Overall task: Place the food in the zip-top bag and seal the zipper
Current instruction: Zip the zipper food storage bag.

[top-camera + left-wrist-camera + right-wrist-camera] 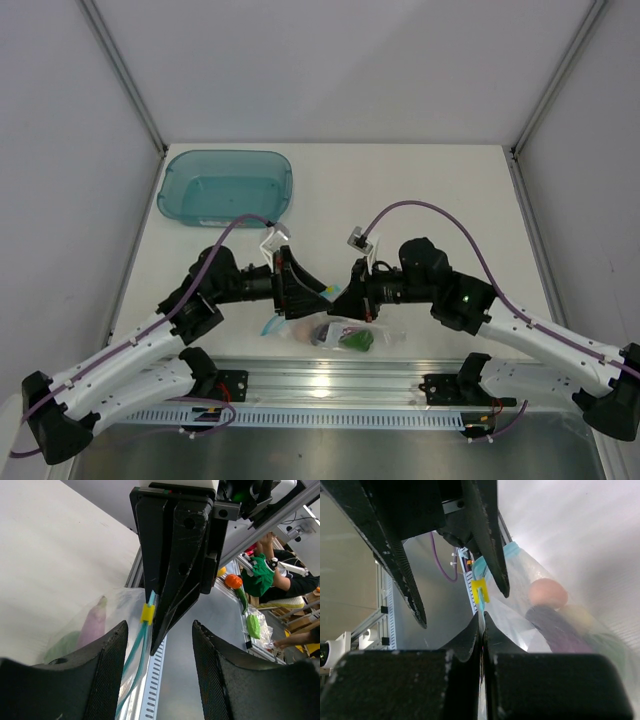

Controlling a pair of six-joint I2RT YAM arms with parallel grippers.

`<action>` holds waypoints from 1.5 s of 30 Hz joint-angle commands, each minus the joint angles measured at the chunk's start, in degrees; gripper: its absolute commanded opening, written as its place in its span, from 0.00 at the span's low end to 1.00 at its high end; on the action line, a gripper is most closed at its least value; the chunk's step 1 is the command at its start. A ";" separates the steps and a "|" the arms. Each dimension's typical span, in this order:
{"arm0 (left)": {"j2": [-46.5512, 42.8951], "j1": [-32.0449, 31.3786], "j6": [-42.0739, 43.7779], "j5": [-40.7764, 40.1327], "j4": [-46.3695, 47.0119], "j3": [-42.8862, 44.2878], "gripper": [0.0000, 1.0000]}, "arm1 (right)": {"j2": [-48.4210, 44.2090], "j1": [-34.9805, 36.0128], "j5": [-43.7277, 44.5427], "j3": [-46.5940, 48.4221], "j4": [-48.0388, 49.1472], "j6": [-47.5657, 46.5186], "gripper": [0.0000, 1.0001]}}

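Right end effector (482, 626) sits clenched on the zipper (511, 548), just below its yellow slider (480, 591). The zip-top bag (340, 333) lies at the near edge of the counter (430, 200), long axis left to right, its mouth edge raised toward both end effectors. Inside it show a pink ball (547, 592), a purple eggplant (555, 627) and a green lump (357, 342). The left end effector (159, 630) stands released, its fingers apart on either side of the zipper, facing the right one. A teal tub (225, 187) sits well apart at the far left.

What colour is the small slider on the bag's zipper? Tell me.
Yellow. The slider shows best in the left wrist view.
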 commanded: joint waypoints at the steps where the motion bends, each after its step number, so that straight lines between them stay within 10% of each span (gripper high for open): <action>1: -0.42 0.10 -1.60 2.51 5.35 -1.22 0.57 | -0.33 1.73 1.77 2.36 1.29 0.34 0.00; 17: 0.29 0.18 -1.43 1.54 3.51 -1.04 0.36 | 0.11 2.35 2.65 0.96 5.15 1.66 0.00; 24: 1.42 0.27 -1.34 1.02 1.66 0.19 0.04 | 0.90 2.44 3.61 1.05 5.07 1.92 0.00; 35: 0.73 0.71 0.16 -0.13 -2.03 2.21 0.01 | -0.33 2.52 7.05 -1.94 8.14 3.07 0.00; 40: -0.06 0.89 -0.81 -1.53 -1.68 1.95 0.45 | -0.42 2.96 5.64 -1.94 7.79 2.37 0.00; 45: -0.24 0.98 -1.69 -2.33 -0.45 1.42 0.58 | -0.59 3.49 5.11 -1.86 7.53 2.45 0.00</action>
